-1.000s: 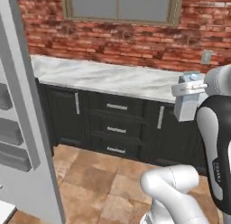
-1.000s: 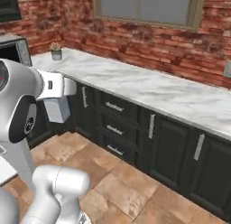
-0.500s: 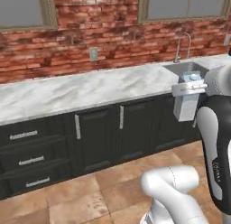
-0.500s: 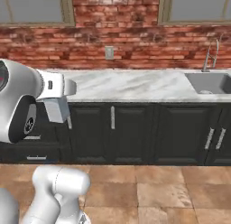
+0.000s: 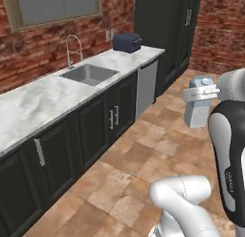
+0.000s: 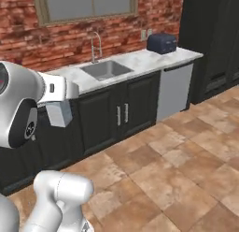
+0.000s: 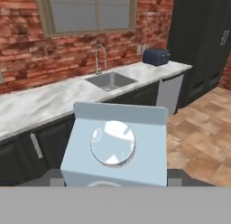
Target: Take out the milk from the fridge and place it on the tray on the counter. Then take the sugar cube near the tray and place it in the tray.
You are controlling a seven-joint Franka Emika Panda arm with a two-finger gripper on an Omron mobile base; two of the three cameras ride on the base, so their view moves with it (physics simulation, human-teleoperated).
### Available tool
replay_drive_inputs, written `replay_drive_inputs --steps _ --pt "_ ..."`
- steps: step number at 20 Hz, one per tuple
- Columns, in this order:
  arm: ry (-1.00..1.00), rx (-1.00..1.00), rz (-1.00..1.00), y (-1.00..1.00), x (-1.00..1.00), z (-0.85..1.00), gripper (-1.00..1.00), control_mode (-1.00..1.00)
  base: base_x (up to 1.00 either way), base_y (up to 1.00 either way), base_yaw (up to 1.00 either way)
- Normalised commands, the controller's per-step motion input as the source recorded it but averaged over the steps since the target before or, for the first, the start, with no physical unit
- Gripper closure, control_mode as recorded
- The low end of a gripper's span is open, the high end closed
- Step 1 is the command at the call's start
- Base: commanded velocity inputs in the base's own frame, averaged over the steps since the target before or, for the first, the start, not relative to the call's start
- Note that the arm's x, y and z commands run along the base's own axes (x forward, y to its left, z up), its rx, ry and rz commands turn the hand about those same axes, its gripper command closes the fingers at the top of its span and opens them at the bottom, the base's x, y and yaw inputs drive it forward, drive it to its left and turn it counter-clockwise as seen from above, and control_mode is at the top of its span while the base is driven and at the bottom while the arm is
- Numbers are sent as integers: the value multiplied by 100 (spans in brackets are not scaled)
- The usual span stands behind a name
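The milk in my pincer looks like smooth matt pale-blue card with a glossy round cap, while beyond it the counter is polished veined marble holding a brushed-metal sink, backed by rough red brick wall.

Fingers partly hidden behind the milk in hand view — carton's base cut off by grey band.

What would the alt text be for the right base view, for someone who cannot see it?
A white robot arm's end effector holds a pale blue-grey milk carton in the air in front of dark kitchen cabinets. Behind it a white marble counter carries a sink with a tall faucet and a dark blue toaster, below a brick wall and window.
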Motion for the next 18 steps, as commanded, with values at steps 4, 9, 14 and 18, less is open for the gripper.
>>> replay_drive_inputs --steps 4,9,14,18 --pt "0 0 0 0 0 0 100 100 0 -18 -94" --pt "0 0 0 0 0 0 100 100 0 -14 -94" --pt "0 0 0 0 0 0 100 100 0 0 -96" --pt "0 0 0 0 0 0 100 100 15 40 -88"
